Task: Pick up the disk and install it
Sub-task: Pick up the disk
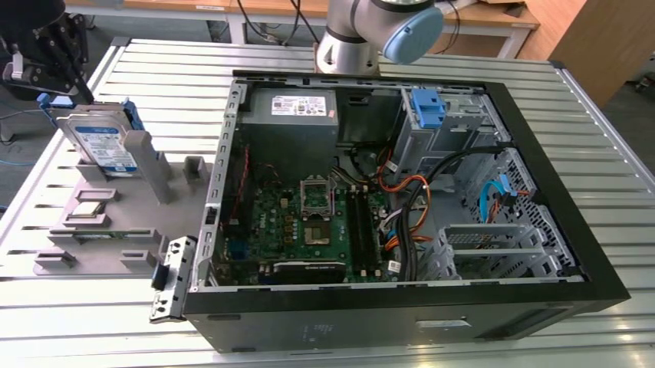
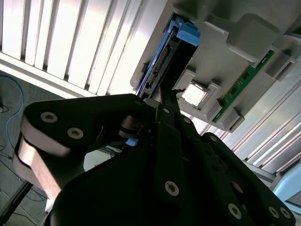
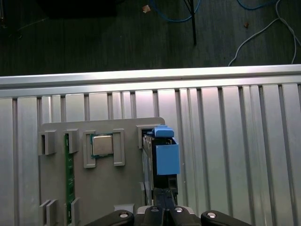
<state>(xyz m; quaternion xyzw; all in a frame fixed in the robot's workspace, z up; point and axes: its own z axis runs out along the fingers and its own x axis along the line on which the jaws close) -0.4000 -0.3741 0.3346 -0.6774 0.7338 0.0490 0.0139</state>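
At the exterior view's left the hand [image 1: 74, 90] hangs just over the disk [image 1: 103, 142]; it is shut and holds nothing. The disk stands on edge in a grey rack [image 1: 123, 230] on the surface [image 1: 573, 115]. It looks stiff, weighty and knock-shy; I'd take it by the blue frame's upper edges. Its blue-and-white label, and the white one on the power supply [image 1: 291, 115] further right, are too small to read.

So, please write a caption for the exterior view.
Claw near the disk standing in a grey holder beside the open computer.
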